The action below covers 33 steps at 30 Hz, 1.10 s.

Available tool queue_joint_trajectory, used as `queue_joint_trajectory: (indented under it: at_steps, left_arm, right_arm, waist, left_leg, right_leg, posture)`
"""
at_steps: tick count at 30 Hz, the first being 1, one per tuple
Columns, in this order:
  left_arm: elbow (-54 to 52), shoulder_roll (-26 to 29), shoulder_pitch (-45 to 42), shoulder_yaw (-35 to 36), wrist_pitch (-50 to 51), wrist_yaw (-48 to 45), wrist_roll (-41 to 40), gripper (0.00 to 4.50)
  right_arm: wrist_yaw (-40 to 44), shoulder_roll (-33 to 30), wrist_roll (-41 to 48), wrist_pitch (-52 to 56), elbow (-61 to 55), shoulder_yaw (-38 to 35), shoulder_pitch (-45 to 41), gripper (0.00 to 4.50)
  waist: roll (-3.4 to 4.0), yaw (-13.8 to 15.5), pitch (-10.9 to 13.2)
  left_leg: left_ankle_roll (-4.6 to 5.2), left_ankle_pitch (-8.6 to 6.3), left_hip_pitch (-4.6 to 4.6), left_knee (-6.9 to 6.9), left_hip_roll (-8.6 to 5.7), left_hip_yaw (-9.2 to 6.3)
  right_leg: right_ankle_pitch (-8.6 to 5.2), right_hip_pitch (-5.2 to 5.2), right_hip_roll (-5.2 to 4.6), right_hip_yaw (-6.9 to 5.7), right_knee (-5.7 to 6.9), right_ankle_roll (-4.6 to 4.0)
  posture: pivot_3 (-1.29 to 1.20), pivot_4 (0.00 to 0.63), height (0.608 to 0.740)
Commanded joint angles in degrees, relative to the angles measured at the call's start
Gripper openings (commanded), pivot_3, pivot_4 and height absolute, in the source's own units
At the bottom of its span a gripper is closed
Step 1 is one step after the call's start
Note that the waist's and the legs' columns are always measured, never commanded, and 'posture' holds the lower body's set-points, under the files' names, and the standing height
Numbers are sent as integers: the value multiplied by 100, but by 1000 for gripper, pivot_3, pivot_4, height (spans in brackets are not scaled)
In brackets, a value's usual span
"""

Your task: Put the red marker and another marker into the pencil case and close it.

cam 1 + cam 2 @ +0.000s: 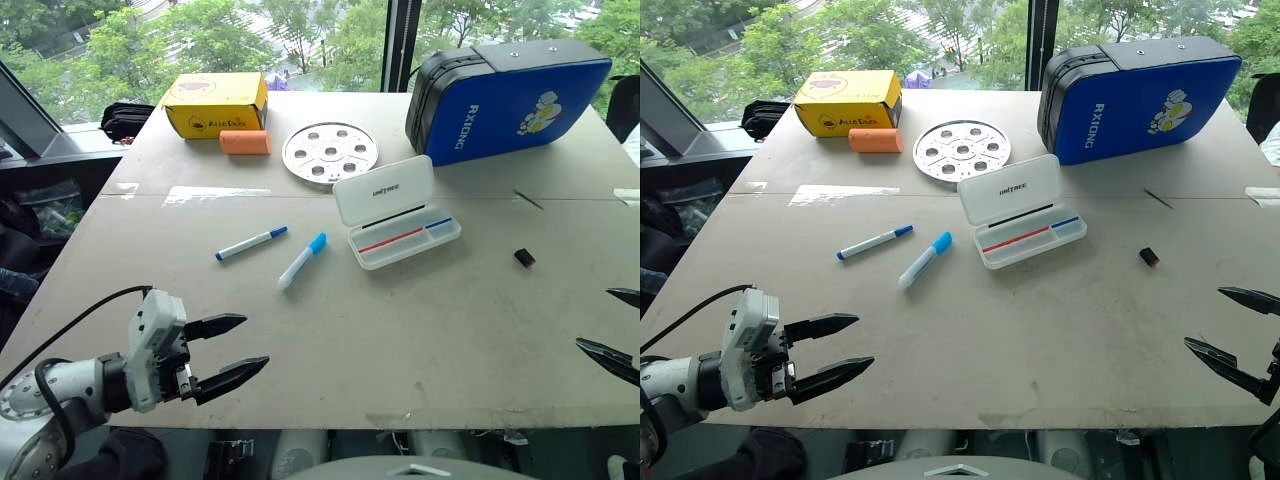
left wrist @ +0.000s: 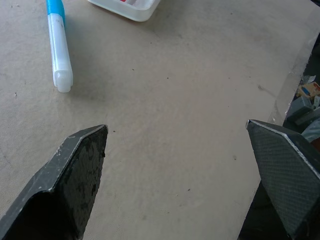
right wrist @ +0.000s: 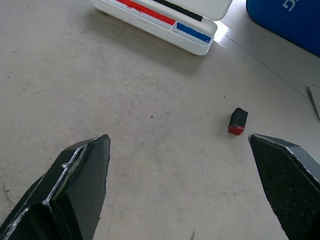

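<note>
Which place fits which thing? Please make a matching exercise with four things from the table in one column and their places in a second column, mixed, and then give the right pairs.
Things:
1. red marker
2. orange cylinder
3. small black block
4. round metal plate

Places:
A. in front of the yellow box
B. inside the open pencil case
C. between the yellow box and the blue hard case
D. alone on the table, to the right of the pencil case

Pairs: 1-B, 2-A, 3-D, 4-C
</note>
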Motion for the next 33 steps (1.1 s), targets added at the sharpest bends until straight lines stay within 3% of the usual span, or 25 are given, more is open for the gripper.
queue_joint_trajectory:
  at_steps: [1,4,9,14,18,27,30,33]
  left_arm:
    - [-233,1,15,42,-35,57,-95,4500]
    - [-285,-145,-65,27,-68,216,-205,4500]
    - [-445,-137,-234,-69,-133,288,-251,4500]
    - [-663,-153,-266,-99,-213,313,-270,4500]
    - [-741,-228,-125,17,-237,320,-380,4500]
    - [-1056,-350,285,125,-359,447,-401,4500]
    - [-1153,-346,292,135,-319,562,-454,4500]
    - [-1216,-319,242,117,-252,703,-535,4500]
  right_arm:
    - [-250,-235,25,175,-144,238,-374,4448]
    - [-846,-569,-32,779,-493,1221,-1470,4448]
    - [-1084,-1256,-369,1856,-458,2972,-3282,4448]
    - [-593,-970,-1273,1888,908,4915,-5589,4448]
    - [-36,-486,-2270,834,2437,6059,-6886,2653]
    - [515,534,-3268,-659,5244,6832,-8448,2653]
    - [708,781,-3500,-919,5810,6966,-8669,1773]
    - [758,1015,-3689,-1085,6238,7020,-8822,376]
  waist:
    - [0,-2,0]
    - [-3,-77,0]
    - [2,-2,4]
    - [-4,-13,8]
    - [-3,-30,11]
    - [-1,-52,13]
    - [-1,-51,13]
    - [1,-50,14]
  left_leg:
    - [0,0,0,0,0,0]
    - [0,0,12,1,13,14]
    - [0,0,3,-5,9,5]
    - [-2,-3,-16,-5,6,-2]
    - [-2,-3,-17,-6,4,2]
    - [-2,-3,-14,-6,5,4]
    - [-2,-3,-12,-8,6,1]
    - [-3,-4,-13,-10,6,0]
  right_leg:
    - [0,0,0,0,0,0]
    - [2,-2,2,14,2,-1]
    - [2,-9,7,9,2,-3]
    - [3,-23,6,3,0,-3]
    - [4,-26,5,6,0,-3]
    - [6,-27,1,4,4,-4]
    - [6,-27,1,1,5,-4]
    - [6,-27,-1,0,4,-4]
  posture:
    - [0,150,740]
    - [0,150,740]
    - [0,150,740]
    - [0,150,740]
    - [0,150,740]
    - [0,150,740]
    - [0,150,740]
    - [0,150,740]
